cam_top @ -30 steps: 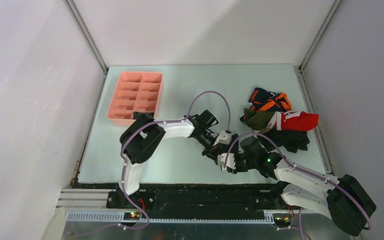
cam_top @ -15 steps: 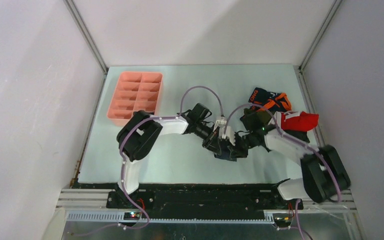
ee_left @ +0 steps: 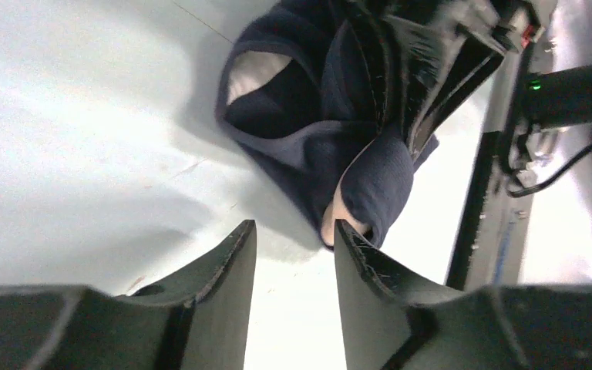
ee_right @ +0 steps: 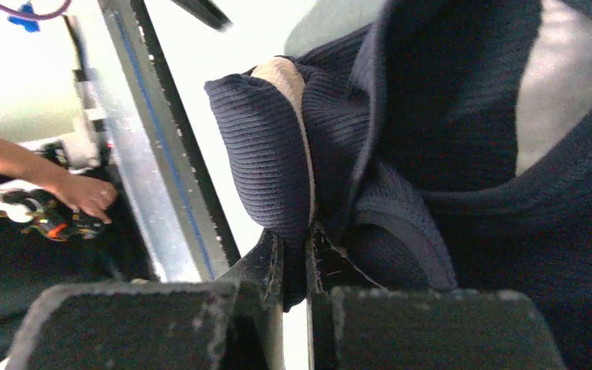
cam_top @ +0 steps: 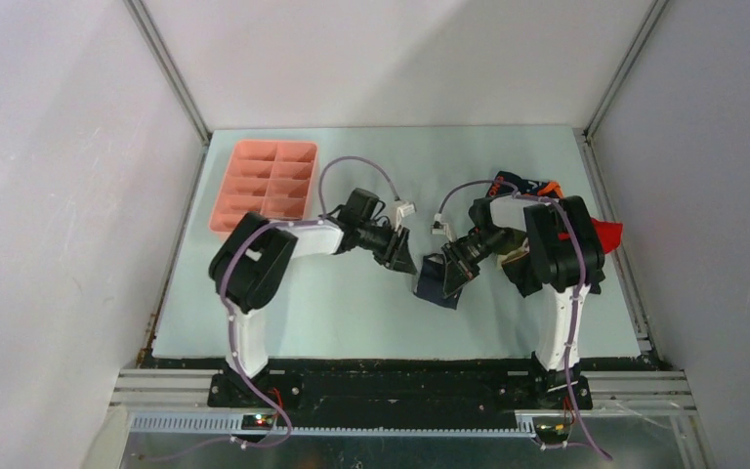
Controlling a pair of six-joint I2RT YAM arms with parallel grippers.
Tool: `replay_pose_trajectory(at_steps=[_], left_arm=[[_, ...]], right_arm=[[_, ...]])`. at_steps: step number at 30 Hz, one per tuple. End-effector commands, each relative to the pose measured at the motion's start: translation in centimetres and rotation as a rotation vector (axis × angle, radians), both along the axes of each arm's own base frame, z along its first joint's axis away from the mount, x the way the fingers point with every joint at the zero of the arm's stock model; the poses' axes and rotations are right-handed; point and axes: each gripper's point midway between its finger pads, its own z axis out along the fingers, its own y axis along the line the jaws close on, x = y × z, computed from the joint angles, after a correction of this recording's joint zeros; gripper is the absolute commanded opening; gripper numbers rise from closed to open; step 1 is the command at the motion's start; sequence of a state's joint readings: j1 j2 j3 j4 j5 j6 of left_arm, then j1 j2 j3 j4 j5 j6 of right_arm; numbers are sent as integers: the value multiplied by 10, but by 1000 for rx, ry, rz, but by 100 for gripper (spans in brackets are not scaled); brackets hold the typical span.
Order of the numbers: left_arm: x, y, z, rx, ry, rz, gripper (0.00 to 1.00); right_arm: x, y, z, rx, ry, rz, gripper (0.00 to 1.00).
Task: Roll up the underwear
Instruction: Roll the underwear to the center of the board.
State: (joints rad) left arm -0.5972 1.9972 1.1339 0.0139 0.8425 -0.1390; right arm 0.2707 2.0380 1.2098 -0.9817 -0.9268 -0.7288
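A navy underwear [cam_top: 436,287] with a beige waistband lies bunched near the table's middle. My right gripper [cam_top: 458,270] is shut on a fold of it; in the right wrist view the jaws [ee_right: 294,240] pinch the ribbed navy cloth [ee_right: 432,123] beside the beige band. My left gripper [cam_top: 401,258] stands open just left of the garment. The left wrist view shows bare table between its fingers [ee_left: 293,231], and the navy underwear [ee_left: 324,116] lies just beyond the tips. More underwear is piled at the right: a black-orange pair [cam_top: 525,189] and a red-white pair [cam_top: 605,233], mostly hidden behind my right arm.
A pink compartmented tray [cam_top: 217,219] sits at the far left of the table. My right arm stands upright in front of the pile. A metal rail [ee_right: 146,177] runs along the near table edge, and a person's hand [ee_right: 85,196] shows beyond it.
My left gripper opened, let go of the navy underwear and drew back toward the far side. My right gripper shut on it and carried it away from the near edge. My right arm swung toward the far side.
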Motion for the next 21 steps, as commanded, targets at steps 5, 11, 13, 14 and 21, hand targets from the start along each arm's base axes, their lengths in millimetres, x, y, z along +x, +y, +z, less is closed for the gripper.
replay_pose_trajectory(at_steps=[5,11,13,14,21], left_arm=[[-22,2,61,-24,-758,-236,51],[-82,-14,42,-58,-1449,-577,58],[-87,-22,35,-72,-1532,-605,59],[-87,-25,38,-81,-1587,-609,59],[-85,-34,23,-28,-1717,-653,58]], right_arm=[[-18,-16,-20,-194,254,-84,0],[-14,-15,-22,-172,354,-137,0],[-15,-16,-22,-169,368,-139,0],[-15,-16,-22,-168,374,-139,0],[-16,-16,-22,-168,377,-138,0]])
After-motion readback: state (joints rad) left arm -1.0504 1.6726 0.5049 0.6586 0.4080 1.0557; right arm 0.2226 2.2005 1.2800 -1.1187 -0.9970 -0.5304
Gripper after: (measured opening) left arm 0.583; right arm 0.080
